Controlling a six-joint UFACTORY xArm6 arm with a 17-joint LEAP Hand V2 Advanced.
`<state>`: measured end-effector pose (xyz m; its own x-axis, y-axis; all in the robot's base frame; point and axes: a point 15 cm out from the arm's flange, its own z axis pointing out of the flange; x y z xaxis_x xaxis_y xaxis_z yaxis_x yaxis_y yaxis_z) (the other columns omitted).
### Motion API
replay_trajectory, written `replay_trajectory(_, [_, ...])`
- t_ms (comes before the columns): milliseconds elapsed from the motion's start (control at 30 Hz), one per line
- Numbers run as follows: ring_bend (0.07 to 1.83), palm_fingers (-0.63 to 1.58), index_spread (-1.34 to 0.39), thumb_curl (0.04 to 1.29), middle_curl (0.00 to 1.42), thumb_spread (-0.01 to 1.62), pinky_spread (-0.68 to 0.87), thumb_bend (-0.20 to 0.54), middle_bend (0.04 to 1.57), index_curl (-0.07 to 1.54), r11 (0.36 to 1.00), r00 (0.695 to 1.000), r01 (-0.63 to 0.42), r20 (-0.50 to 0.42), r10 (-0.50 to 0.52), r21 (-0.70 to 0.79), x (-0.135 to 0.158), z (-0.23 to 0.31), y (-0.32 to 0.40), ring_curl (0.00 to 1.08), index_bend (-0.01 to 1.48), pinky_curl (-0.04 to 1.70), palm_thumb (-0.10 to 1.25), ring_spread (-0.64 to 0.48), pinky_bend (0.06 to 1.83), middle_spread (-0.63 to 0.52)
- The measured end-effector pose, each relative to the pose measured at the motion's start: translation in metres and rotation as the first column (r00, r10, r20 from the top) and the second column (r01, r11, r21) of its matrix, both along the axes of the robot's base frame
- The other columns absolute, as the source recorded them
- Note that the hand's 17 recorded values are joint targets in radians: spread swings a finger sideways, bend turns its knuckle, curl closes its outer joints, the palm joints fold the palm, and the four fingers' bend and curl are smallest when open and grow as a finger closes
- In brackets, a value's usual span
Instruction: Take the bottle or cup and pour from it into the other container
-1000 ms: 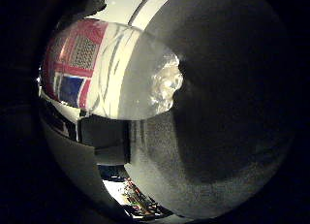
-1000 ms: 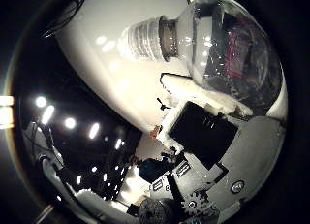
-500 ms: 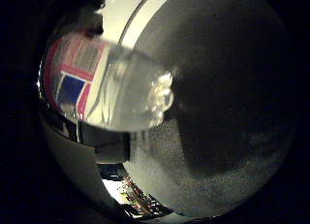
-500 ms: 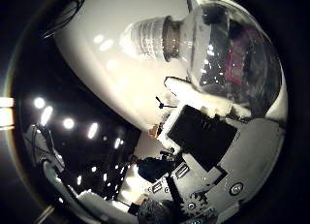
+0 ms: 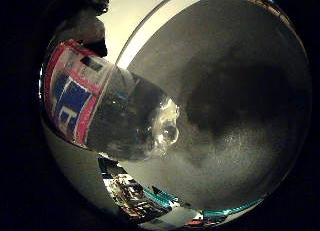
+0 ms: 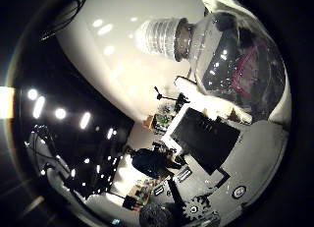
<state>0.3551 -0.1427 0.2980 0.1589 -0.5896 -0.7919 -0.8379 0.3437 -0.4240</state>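
A clear plastic bottle [image 5: 105, 106] with a red, white and blue label lies tilted close against the palm of my right hand. Its closed base [image 5: 165, 126] points over a large flat dark grey table top with a pale edge. In the thumb side view the bottle's threaded neck [image 6: 162, 35] has no cap and stands out against a white surface [image 6: 108, 65]. My right hand [image 6: 211, 153] shows as white, black and geared parts beside the bottle, with its fingers curled round it. I cannot tell if anything flows out.
Beyond the table's edge there are room shelves and clutter [image 5: 140, 196]. Ceiling lights [image 6: 49, 104] and dark room space fill the far side of the thumb side view.
The whole picture has turned, so the hand has rotated. The bottle now lies more tipped, with more of its label showing, and the dark table top fills more of the little finger side view.
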Motion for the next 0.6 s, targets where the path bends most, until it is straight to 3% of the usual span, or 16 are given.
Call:
replay_trajectory(267, [1.32,1.09,-0.18,0.93,0.76,0.43,-0.2,-0.021,1.41,0.78,0.961,0.988,-0.119,-0.126,0.09,-0.248,-0.021,0.047,0.053,0.83,1.25,0.88,1.03,-0.24,1.35,-0.11])
replay_trajectory(600, [1.31,1.1,-0.18,0.95,0.76,0.38,-0.22,-0.022,1.4,0.78,0.832,0.948,-0.263,-0.291,0.129,-0.489,-0.025,0.081,0.115,0.86,1.25,0.97,1.02,-0.25,1.28,-0.11])
